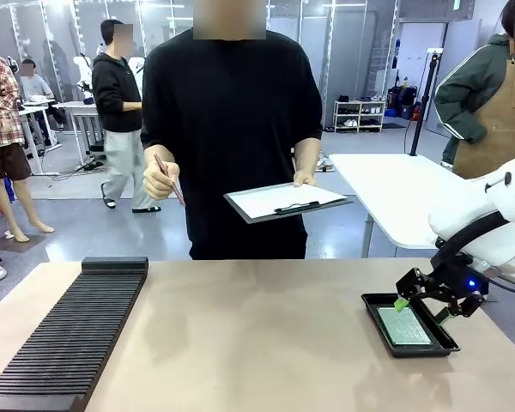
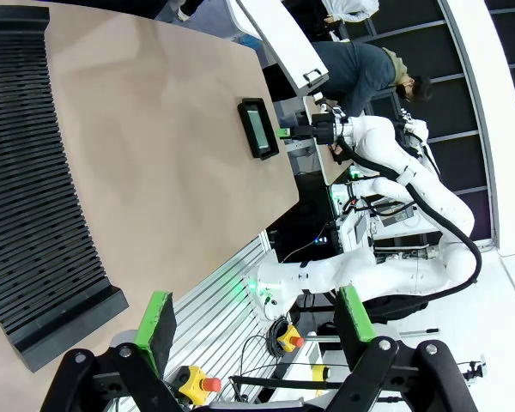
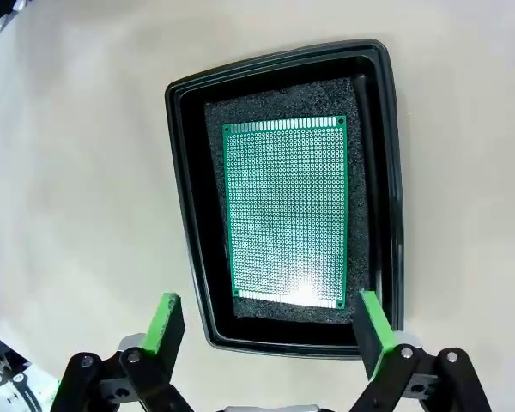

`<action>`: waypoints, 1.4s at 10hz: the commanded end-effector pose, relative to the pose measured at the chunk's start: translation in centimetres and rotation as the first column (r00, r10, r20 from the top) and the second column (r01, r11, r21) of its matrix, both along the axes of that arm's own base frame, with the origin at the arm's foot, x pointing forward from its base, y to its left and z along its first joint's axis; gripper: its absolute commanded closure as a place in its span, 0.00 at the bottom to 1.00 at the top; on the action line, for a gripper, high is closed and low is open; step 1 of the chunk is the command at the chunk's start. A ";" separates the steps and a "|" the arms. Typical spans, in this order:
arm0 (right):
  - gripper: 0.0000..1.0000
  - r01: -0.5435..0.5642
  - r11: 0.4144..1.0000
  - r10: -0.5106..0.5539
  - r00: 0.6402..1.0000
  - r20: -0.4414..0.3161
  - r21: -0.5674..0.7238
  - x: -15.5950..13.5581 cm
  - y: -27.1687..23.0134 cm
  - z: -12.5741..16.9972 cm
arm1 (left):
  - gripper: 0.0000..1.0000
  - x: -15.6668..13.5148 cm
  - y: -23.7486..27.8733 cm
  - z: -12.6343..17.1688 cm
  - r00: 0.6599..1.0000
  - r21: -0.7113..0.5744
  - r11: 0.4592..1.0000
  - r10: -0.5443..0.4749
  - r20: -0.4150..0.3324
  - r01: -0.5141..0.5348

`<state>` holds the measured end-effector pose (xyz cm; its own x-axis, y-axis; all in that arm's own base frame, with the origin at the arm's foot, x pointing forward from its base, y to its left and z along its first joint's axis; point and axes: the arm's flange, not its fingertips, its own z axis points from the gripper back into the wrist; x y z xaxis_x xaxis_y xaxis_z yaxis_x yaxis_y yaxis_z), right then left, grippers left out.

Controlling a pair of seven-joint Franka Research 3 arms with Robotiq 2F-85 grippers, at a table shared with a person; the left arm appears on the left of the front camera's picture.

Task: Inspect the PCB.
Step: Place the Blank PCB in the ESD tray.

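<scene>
PCB position: the PCB (image 3: 285,210) lay flat, face up, on dark foam inside the black tray (image 3: 182,215), which sat on the table (image 1: 266,335) near the robot's right edge; nothing touched the board.
Right gripper: the right gripper (image 3: 262,322) hung just above the near end of the tray, jaws spread wide and empty, one green pad to each side of the tray's near rim.
Left gripper: the left gripper (image 2: 253,322) stood open and empty, well apart from the tray, beyond the table edge near the slotted rack (image 1: 69,330).
Person: the person's hand (image 1: 160,180) was closed around a pen (image 1: 169,179), and the other hand held a clipboard (image 1: 287,202) across the table.
Risk, tray rim: the pads stood about as wide as the tray, so a straight descent would probably have struck the rim and shoved or tipped the tray.
Risk, thin board: the board lay flush on the foam with little edge exposed, so fingers could likely have skidded over it or scraped its face.
Risk, glare: a bright reflection sat on the board's near end and might have hidden detail there.
Writing: no brand, label or readable print was visible on the board, tray, rack or clipboard sheet.
</scene>
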<state>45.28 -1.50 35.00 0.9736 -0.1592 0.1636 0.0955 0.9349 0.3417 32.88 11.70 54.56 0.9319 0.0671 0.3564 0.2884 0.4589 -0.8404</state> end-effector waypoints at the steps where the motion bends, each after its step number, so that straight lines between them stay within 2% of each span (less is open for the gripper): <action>1: 0.00 -0.016 1.000 0.016 1.000 0.008 0.003 0.1 0.0 -0.3 | 0.05 0.1 0.1 0.4 1.000 0.013 1.000 -0.003 -0.007 0.003; 10: 0.02 -0.001 1.000 0.001 1.000 -0.001 0.000 0.0 0.0 -0.1 | 0.05 0.1 0.1 0.4 1.000 0.013 1.000 -0.003 -0.007 0.003; 13: 0.00 -0.039 0.987 0.037 0.999 0.014 0.159 -3.2 -0.7 9.3 | 0.05 0.1 0.1 0.4 1.000 0.013 1.000 -0.003 -0.007 0.003; 14: 0.00 -0.077 0.964 0.073 0.997 0.022 0.254 -4.6 -1.3 12.5 | 0.05 0.1 0.1 0.4 1.000 0.013 1.000 -0.003 -0.007 0.003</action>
<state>41.96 -2.00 44.57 0.9792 -0.1258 0.1595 0.0338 0.8751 0.4827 32.89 11.70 54.55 0.9320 0.0670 0.3563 0.2883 0.4587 -0.8405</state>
